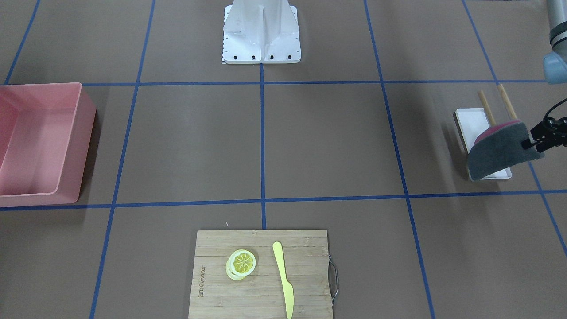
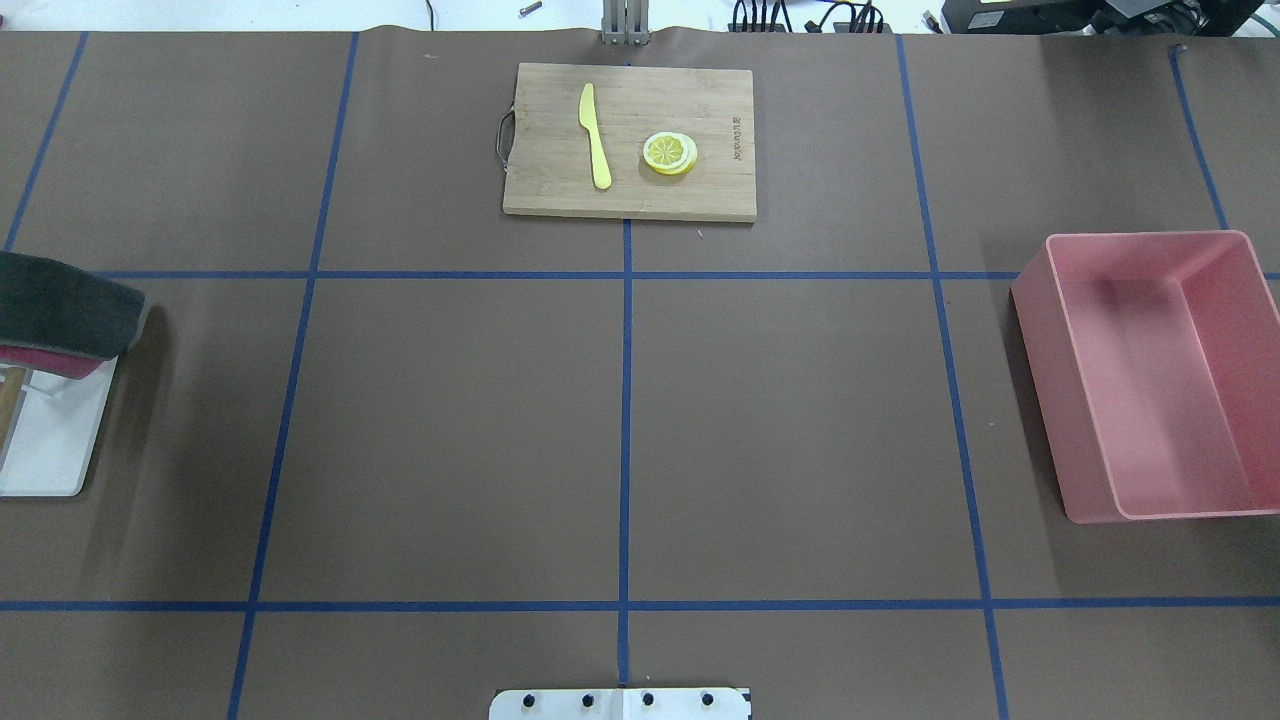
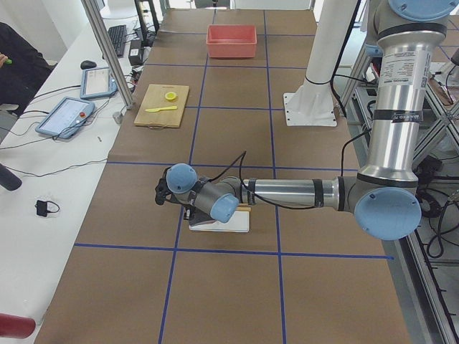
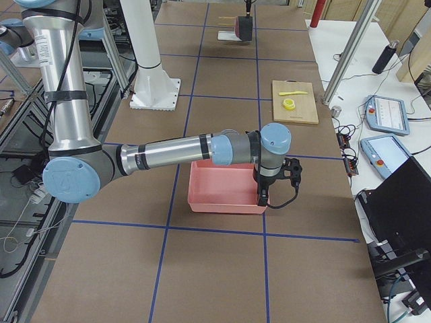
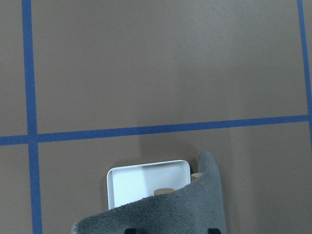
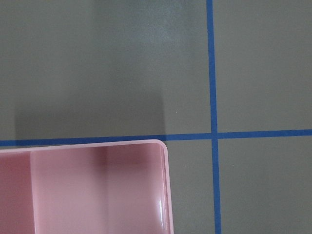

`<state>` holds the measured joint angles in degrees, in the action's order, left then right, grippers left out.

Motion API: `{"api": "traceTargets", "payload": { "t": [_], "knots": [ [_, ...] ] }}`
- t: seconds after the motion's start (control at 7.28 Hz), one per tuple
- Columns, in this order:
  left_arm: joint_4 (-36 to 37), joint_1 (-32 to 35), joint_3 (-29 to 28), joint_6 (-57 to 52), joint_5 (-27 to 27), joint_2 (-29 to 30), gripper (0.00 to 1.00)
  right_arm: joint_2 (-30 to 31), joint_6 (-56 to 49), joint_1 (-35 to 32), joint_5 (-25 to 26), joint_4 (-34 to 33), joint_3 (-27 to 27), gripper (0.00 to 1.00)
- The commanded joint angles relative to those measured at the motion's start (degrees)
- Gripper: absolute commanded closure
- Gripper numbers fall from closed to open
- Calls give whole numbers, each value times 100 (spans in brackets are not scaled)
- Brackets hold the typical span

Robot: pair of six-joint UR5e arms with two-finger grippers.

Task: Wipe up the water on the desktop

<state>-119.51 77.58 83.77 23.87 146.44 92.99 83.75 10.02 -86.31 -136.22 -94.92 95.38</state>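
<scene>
The brown desktop (image 1: 328, 141) with its blue tape grid shows no water that I can make out. My left gripper (image 1: 537, 141) is at the table's end, closing on a grey cloth (image 1: 500, 150) with a pink underside. The cloth hangs over wooden sticks above a white tray (image 1: 470, 126). The cloth also shows at the left edge of the overhead view (image 2: 60, 310) and low in the left wrist view (image 5: 165, 209). My right gripper (image 4: 281, 176) hangs by the near corner of the pink bin (image 4: 225, 188); it is open.
The pink bin (image 2: 1150, 380) stands at the robot's right. A bamboo cutting board (image 1: 310, 252) with a yellow knife (image 1: 283, 279) and lemon slices (image 1: 241, 263) lies at the far middle. Two wooden sticks (image 1: 486, 106) are held up above the tray. The robot base (image 1: 261, 31) is at the near middle.
</scene>
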Motion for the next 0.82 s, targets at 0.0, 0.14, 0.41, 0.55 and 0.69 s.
{"api": "traceTargets", "payload": {
  "t": [0.0,0.14,0.41,0.55,0.69],
  "knots": [
    [-2,-32,-10,3,-1,0,78,1,9,0,-1,0,-2,0],
    [6,-32,-19,-5,-1,0,91,1,0,0,-18,0,-2,0],
    [-2,-32,-28,-6,8,-18,100,1,9,0,-27,0,7,0],
    [15,-24,-2,-14,17,-18,100,-8,9,0,-27,0,-2,0],
    [41,-24,34,-6,312,-18,100,-8,9,9,-27,0,-2,0]
  ]
}}
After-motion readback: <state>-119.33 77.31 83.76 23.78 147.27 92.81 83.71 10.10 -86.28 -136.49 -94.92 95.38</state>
